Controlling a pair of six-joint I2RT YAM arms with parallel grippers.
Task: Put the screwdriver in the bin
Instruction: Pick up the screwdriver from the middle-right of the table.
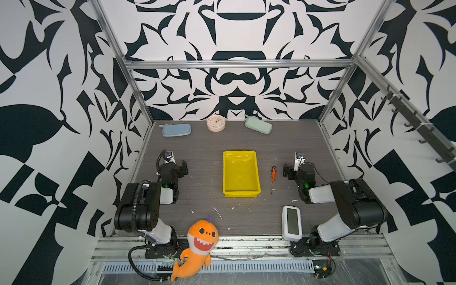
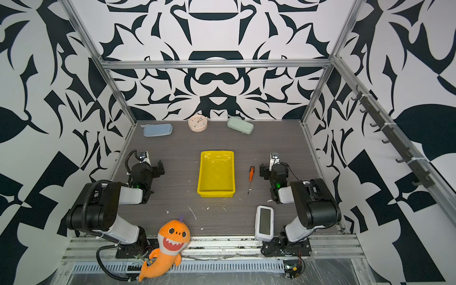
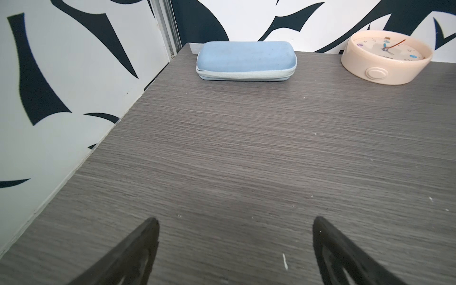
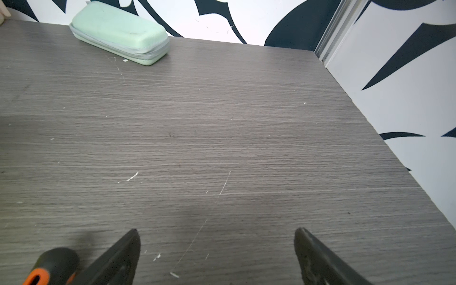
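Your right gripper (image 1: 286, 170) is sitting nearer, jaws spread and empty; the screwdriver (image 1: 273, 178) is lying just beside it toward the bin (image 1: 240, 172), parallel to its long side.

1 screwdriver (image 1: 273, 174) | 1 bin (image 1: 224, 172) | 2 cases (image 1: 176, 130) (image 1: 258, 125) | 2 clocks (image 1: 216, 123) (image 1: 292, 223) | 1 plush (image 1: 201, 243)

Right gripper (image 4: 216, 232) jaws spread wide over the scratched grey table (image 4: 222, 123); screwdriver (image 4: 53, 264) butt lies just outside one finger; green case (image 4: 121, 32) sits near the patterned wall.
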